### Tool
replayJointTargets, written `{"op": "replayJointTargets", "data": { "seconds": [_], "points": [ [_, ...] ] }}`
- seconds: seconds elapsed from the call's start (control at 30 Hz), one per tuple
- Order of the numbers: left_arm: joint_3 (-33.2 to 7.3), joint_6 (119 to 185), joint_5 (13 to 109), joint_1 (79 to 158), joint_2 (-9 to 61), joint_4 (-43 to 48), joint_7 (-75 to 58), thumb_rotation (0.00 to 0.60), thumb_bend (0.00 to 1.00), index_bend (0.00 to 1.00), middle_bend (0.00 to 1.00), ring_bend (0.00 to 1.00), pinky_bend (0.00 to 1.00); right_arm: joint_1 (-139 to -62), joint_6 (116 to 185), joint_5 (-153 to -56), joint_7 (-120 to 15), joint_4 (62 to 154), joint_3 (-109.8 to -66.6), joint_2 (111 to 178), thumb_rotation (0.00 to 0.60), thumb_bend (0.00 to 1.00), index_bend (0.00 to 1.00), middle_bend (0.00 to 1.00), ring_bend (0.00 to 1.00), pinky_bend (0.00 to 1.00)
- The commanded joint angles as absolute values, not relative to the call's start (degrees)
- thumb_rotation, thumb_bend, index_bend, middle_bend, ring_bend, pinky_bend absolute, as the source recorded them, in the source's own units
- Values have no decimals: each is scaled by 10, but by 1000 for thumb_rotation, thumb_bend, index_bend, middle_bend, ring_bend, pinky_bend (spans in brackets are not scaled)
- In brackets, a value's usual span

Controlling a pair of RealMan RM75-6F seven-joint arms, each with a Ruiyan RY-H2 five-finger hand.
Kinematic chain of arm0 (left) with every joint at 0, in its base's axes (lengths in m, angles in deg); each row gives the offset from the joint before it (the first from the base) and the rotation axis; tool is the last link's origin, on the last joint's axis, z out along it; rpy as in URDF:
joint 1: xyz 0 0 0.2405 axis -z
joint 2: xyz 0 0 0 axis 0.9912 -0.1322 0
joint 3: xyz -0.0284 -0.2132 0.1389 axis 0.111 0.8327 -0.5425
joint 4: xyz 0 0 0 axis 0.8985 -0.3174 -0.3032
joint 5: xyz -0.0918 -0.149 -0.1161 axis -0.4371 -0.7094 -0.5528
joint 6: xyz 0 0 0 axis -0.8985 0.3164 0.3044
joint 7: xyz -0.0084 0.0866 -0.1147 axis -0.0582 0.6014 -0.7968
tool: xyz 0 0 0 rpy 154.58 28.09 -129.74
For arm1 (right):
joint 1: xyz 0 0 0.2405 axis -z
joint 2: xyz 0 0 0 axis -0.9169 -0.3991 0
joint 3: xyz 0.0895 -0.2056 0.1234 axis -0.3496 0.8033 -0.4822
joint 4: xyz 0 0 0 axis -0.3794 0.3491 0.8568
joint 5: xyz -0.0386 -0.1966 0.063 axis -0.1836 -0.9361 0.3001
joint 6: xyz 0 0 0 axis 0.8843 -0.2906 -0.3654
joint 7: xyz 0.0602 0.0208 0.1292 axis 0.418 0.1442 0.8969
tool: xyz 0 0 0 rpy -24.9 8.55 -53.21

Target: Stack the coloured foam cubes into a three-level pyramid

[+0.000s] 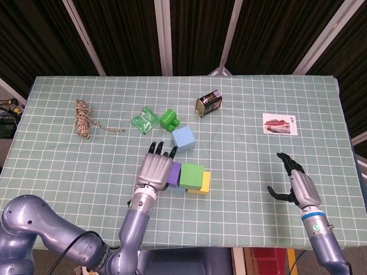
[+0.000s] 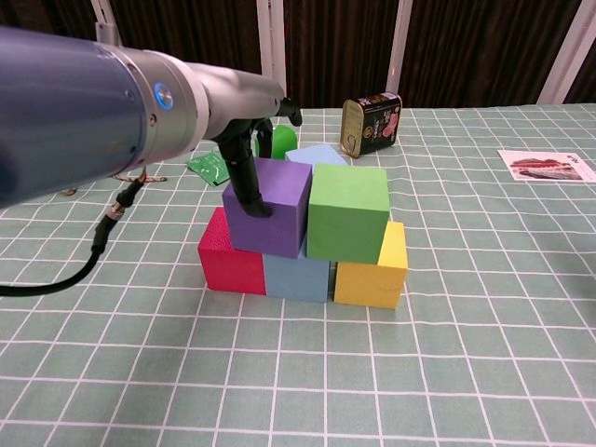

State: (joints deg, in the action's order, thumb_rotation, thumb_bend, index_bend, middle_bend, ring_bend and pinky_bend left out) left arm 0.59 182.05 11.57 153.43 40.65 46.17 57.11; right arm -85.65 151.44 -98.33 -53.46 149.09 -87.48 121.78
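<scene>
- Tin can [image 2: 373, 122]: dark label with some print, too small and blurred to read in either view.
- Picture card [image 1: 280, 124]: reddish image with a few dark marks at the upper right corner, possibly characters, illegible.
- Right wrist band [image 1: 316, 227]: small round green mark with a white centre, no character legible.
- No other lettering, numbers or signs readable.
</scene>
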Motion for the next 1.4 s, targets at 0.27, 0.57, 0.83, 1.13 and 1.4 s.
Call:
{"op": "replayJointTargets", "data": {
  "seconds": [0.27,0.57,0.83,1.13,1.4],
  "points": [
    [12,1820,119,1531,411,460,572,600,349,5,392,0,12,-857,1514,-983,-535,1491,-875,1218,600,346,0,0,0,0],
    [14,1816,118,1529,419,454,576,600,346,5,388,0,12,-857,1513,-983,-534,1492,-875,1217,600,346,0,0,0,0],
    [16,1815,120,1525,418,453,579,600,312,5,360,0,12,-857,1512,-983,-534,1491,-874,1218,600,346,0,0,0,0],
    [18,1814,124,1523,416,457,581,600,277,0,327,0,11,-857,1513,-983,-535,1491,-874,1218,600,346,0,0,0,0],
    [21,1814,125,1522,413,460,585,600,261,0,281,0,10,-857,1513,-983,-535,1491,-874,1218,600,346,0,0,0,0]
  ]
}}
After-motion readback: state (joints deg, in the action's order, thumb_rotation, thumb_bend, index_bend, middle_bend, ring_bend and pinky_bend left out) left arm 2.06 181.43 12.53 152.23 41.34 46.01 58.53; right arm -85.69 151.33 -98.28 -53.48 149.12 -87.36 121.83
